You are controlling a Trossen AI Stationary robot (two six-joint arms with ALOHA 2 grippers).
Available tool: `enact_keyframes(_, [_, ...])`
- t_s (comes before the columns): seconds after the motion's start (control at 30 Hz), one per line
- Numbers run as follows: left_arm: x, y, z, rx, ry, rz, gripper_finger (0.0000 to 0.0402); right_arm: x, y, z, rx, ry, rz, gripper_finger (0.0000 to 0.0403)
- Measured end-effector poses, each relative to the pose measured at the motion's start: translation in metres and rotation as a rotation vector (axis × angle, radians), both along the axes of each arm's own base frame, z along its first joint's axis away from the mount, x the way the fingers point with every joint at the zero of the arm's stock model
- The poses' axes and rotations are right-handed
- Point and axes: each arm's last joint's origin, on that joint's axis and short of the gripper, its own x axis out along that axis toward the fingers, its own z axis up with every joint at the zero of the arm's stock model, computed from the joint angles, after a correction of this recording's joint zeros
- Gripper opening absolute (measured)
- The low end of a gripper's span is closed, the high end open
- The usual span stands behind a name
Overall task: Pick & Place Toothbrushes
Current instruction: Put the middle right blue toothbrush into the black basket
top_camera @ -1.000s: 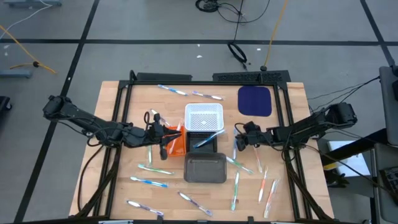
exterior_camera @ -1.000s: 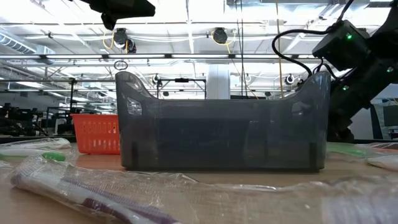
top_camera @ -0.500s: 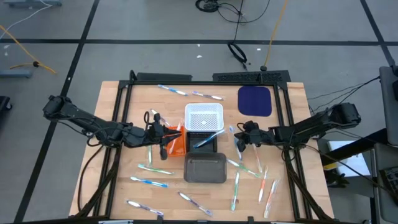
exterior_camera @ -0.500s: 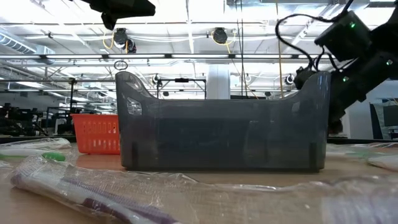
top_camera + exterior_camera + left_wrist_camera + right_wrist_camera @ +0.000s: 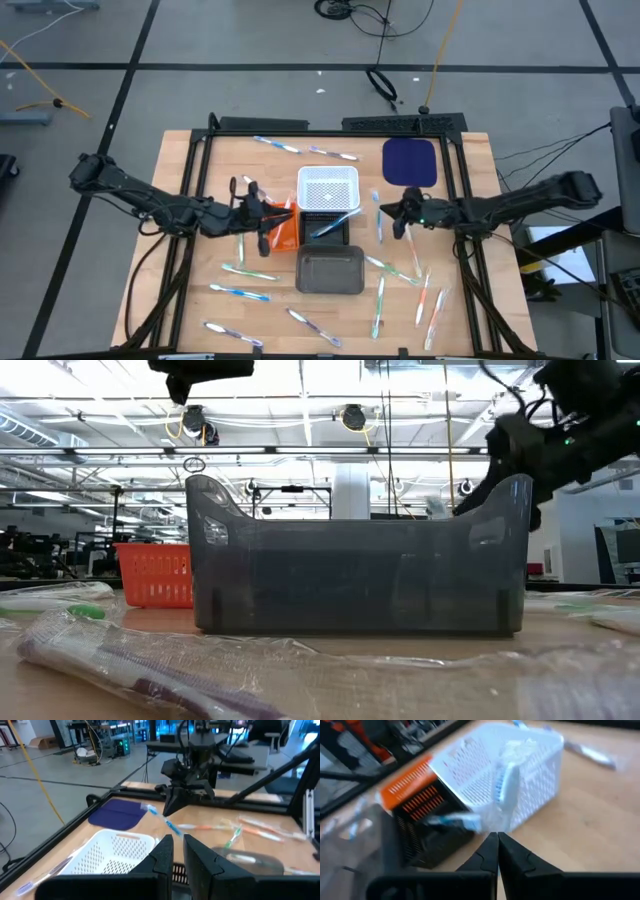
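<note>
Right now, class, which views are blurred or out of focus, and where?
Right wrist view: motion-smeared, the white basket and wrapped toothbrush soft. Low view: the nearest wrapped toothbrush is out of focus, the grey bin sharper. High view: evenly lit and crisp.

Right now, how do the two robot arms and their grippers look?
Both arms are dark, almost black, thin and jointed, with black cables running along them. The left gripper and the right gripper each end in two dark fingers that taper toward the tips. A small green light glows on the right arm near the wrist.
</note>
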Motion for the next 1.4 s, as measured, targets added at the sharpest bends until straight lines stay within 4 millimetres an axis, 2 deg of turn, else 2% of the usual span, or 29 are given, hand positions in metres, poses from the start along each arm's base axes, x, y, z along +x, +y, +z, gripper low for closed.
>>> enact_keyframes(0.27, [0.021, 0.000, -0.012, 0.015, -0.025, 0.021, 0.0042, -0.007, 0.004, 0.017, -0.057, -0.102, 0.056, 0.0000])
enact_keyframes(0.37, [0.025, 0.003, -0.012, 0.015, -0.051, 0.035, 0.0042, -0.009, 0.006, 0.013, -0.044, -0.062, 0.066, 0.0000])
enact_keyframes(0.57, [0.027, 0.005, -0.012, 0.011, -0.056, 0.043, 0.0042, -0.007, 0.009, -0.004, 0.092, 0.059, 0.112, 0.0008])
enact_keyframes(0.7, [0.026, 0.005, -0.012, 0.011, -0.057, 0.043, 0.0042, -0.002, 0.011, -0.015, 0.127, 0.127, 0.132, 0.0039])
enact_keyframes(1.07, [0.026, 0.004, -0.012, 0.013, -0.058, 0.042, 0.0042, 0.012, 0.014, -0.028, 0.134, 0.151, 0.169, 0.0173])
enact_keyframes(1.23, [0.026, 0.004, -0.012, 0.013, -0.058, 0.042, 0.0042, 0.015, 0.014, -0.032, 0.124, 0.165, 0.173, 0.0194])
enact_keyframes(1.4, [0.026, 0.004, -0.012, 0.018, -0.053, 0.041, 0.0042, 0.017, 0.014, -0.037, 0.122, 0.190, 0.169, 0.0194])
